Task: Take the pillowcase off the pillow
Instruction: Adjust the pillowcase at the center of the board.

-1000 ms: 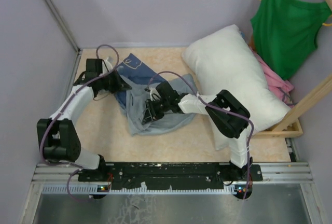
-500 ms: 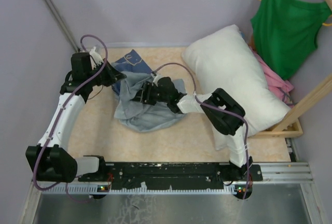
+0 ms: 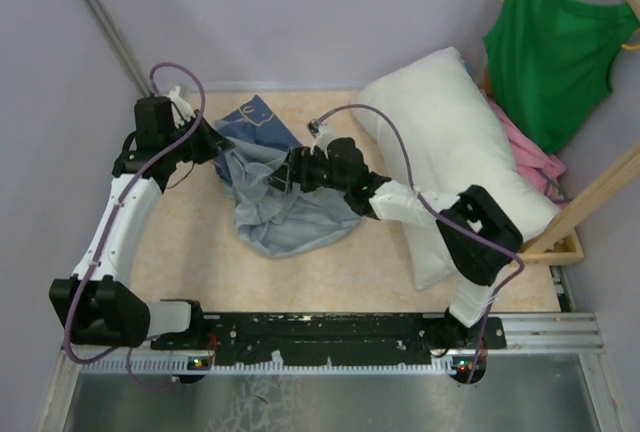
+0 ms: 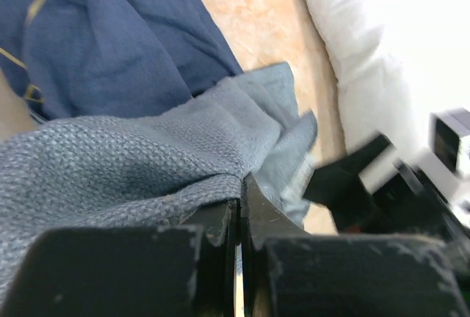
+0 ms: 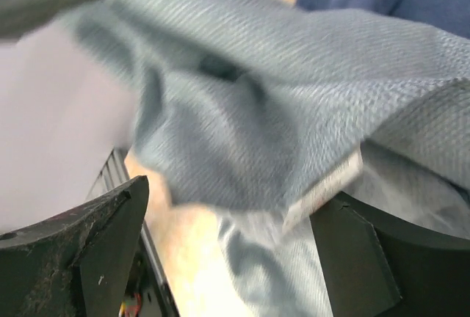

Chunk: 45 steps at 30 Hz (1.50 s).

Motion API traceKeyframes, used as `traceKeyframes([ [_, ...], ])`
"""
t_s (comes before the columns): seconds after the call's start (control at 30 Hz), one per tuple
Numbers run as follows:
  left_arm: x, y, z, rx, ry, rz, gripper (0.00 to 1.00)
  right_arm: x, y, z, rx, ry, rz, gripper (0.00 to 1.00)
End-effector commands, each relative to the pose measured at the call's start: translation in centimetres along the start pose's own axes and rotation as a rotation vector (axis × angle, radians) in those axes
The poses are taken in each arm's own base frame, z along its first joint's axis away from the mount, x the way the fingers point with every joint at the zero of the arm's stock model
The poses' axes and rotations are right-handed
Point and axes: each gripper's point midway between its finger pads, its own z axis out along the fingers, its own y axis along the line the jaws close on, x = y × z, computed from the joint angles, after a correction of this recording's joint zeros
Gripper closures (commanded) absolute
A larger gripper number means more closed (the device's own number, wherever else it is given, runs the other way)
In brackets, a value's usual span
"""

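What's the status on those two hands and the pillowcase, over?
Left hand shut on the pillowcase. Right hand open at the cloth. Pillowcase off, heaped on table; pillow bare. Nothing blocking.

Right gripper (image 5: 231,203): black fingers (image 5: 88,251) at 7 and 5 o'clock, spread wide. Pillowcase (image 5: 242,97), pale grey-blue weave, drapes across centre; hem hangs between fingers, beside 5 o'clock one. Darker blue face at 1 o'clock. Tan table (image 5: 187,258) at 6 o'clock.
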Motion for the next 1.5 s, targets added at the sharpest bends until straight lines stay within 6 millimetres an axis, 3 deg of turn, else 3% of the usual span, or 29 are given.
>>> traceKeyframes([
  [0.0,-4.3,1.5,0.1,-0.129,-0.096,0.075,1.0,0.4,4.9,-5.3,-0.13,0.062,-0.292,0.13],
  [0.13,-6.9,4.1,0.7,-0.287,-0.124,0.124,1.0,5.3,3.7,-5.9,-0.082,0.239,-0.457,0.19],
  [0.23,-8.6,6.7,0.7,-0.428,-0.138,0.155,1.0,7.7,2.5,-5.0,-0.081,0.339,-0.432,0.2],
  [0.27,-9.1,7.6,0.6,-0.475,-0.142,0.164,1.0,8.9,1.3,-4.5,-0.063,0.379,-0.418,0.2],
  [0.37,-9.9,9.5,0.8,-0.545,-0.125,0.176,0.99,9.7,-0.8,-3.6,0.004,0.424,-0.425,0.18],
  [0.43,-10.1,10.2,1.2,-0.558,-0.107,0.189,0.92,9.6,-2.0,-2.9,0.063,0.453,-0.424,0.18],
  [0.47,-10.3,10.6,1.3,-0.569,-0.1,0.19,0.86,9.4,-2.7,-2.6,0.091,0.458,-0.416,0.18],
  [0.5,-10.5,11.0,1.5,-0.58,-0.094,0.195,0.69,9.2,-3.3,-2.4,0.114,0.458,-0.403,0.18],
  [0.57,-11.1,11.1,1.6,-0.584,-0.088,0.21,0.23,8.6,-5.1,-2.1,0.172,0.449,-0.356,0.17],
  [0.6,-11.4,10.9,1.6,-0.576,-0.082,0.217,0.06,8.2,-6.4,-2.0,0.213,0.448,-0.328,0.17],
  [0.63,-11.6,10.4,1.4,-0.559,-0.076,0.229,0.01,7.8,-7.7,-2.2,0.259,0.445,-0.301,0.16],
  [0.7,-11.3,8.7,1.4,-0.479,-0.049,0.254,0.0,6.7,-10.1,-2.7,0.339,0.417,-0.249,0.14],
  [0.8,-7.0,5.4,1.2,-0.274,0.082,0.286,0.0,4.7,-12.7,-3.9,0.433,0.35,-0.202,0.13],
  [0.87,-2.9,4.1,1.1,-0.215,0.156,0.336,0.01,4.2,-13.5,-4.4,0.473,0.329,-0.209,0.12],
  [0.9,0.3,4.3,1.2,-0.221,0.215,0.355,0.02,4.2,-13.9,-4.7,0.491,0.335,-0.22,0.12],
  [0.93,2.2,4.8,0.9,-0.253,0.241,0.359,0.02,4.3,-14.2,-4.8,0.505,0.341,-0.226,0.12],
  [1.07,8.3,7.2,-0.6,-0.304,0.307,0.279,0.03,5.2,-15.9,-5.4,0.558,0.374,-0.255,0.14],
  [1.2,12.7,5.7,0.1,-0.203,0.367,0.266,0.0,5.2,-16.9,-6.0,0.612,0.383,-0.286,0.14],
  [1.3,15.8,5.5,1.5,-0.232,0.436,0.32,0.0,4.8,-16.9,-5.8,0.618,0.378,-0.29,0.15],
  [1.4,18.3,5.9,3.5,-0.28,0.51,0.355,0.0,4.6,-16.5,-5.5,0.605,0.374,-0.281,0.17],
  [1.47,18.5,6.6,4.6,-0.339,0.509,0.379,0.0,4.6,-16.3,-5.5,0.593,0.374,-0.271,0.19],
])
